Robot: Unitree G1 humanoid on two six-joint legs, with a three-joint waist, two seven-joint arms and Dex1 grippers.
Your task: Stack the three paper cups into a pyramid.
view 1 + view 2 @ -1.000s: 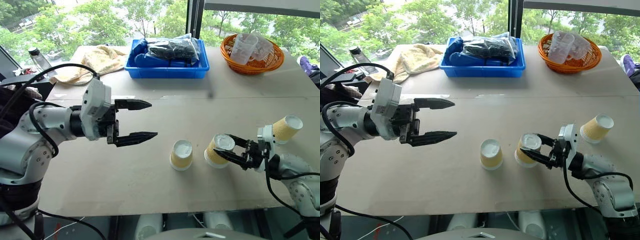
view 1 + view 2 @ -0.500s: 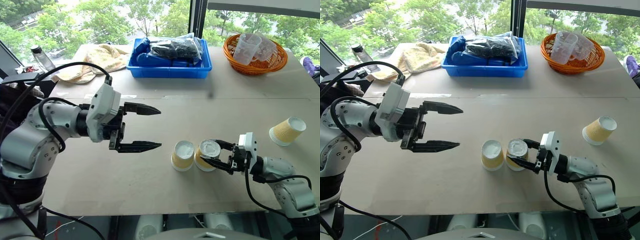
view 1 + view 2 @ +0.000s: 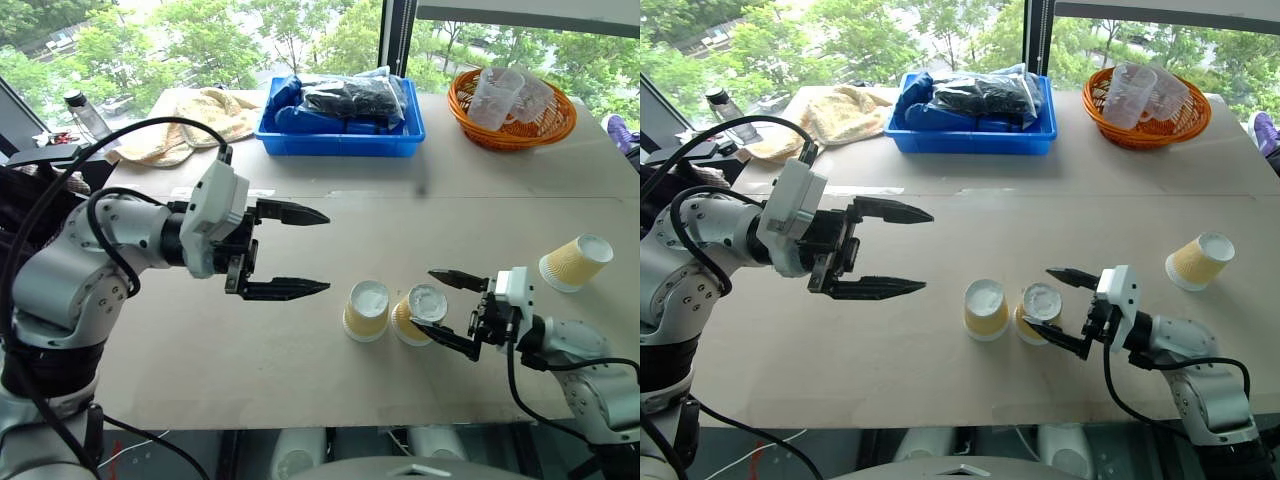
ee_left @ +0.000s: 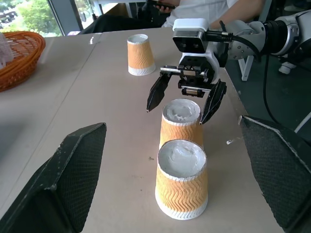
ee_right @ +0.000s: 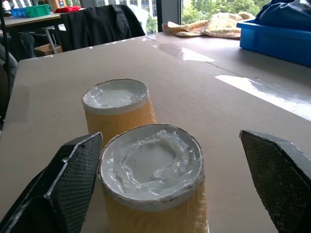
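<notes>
The desk (image 3: 300,380) is a broad tan surface by the window. Along its far edge sit a blue bin (image 3: 340,125) holding dark bagged items, an orange basket (image 3: 515,110) with clear plastic cups, and a crumpled yellow cloth (image 3: 195,120).

The left pincer (image 3: 285,250) hangs above the desk left of centre, its two black fingers spread wide with nothing between them.

The right pincer (image 3: 447,308) lies low at the near right, fingers parted, one to each side of a cup without seeming to press it, though the head views leave that contact uncertain.

Two of the three paper cups stand upside down, side by side and close together, near the desk's middle front: the left cup (image 3: 365,310) and the right cup (image 3: 418,313). The third cup (image 3: 574,262) stands well apart, far right.
</notes>
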